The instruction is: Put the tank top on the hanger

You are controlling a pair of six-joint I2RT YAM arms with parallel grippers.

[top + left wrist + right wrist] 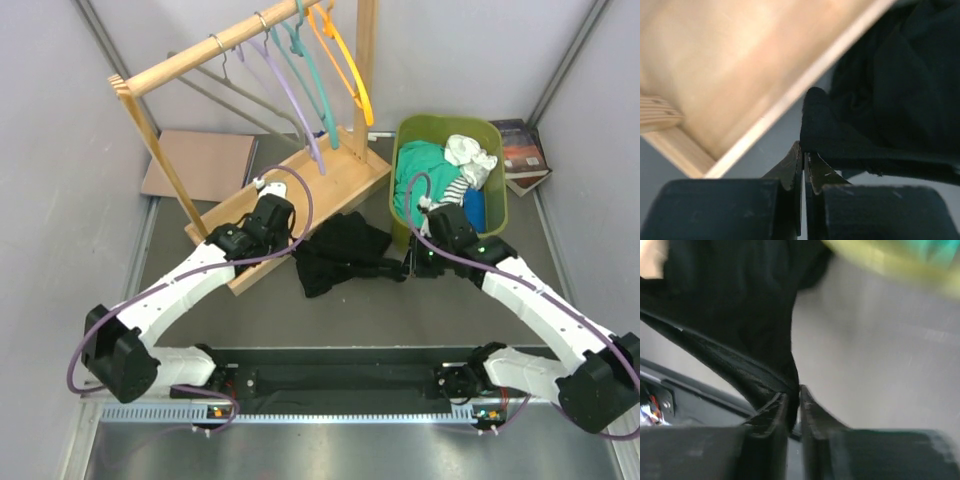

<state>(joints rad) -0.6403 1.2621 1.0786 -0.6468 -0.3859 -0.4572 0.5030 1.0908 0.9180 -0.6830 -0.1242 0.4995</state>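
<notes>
Left gripper (803,156) and right gripper (794,392) each had fingers (789,170) clenched on the tank top (340,250), so grasping step, I'd guess. Next it was let go and left lying on the table.

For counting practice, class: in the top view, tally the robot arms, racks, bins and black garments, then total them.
Arms: 2
Rack: 1
Bin: 1
Tank top: 1
Total: 5
</notes>
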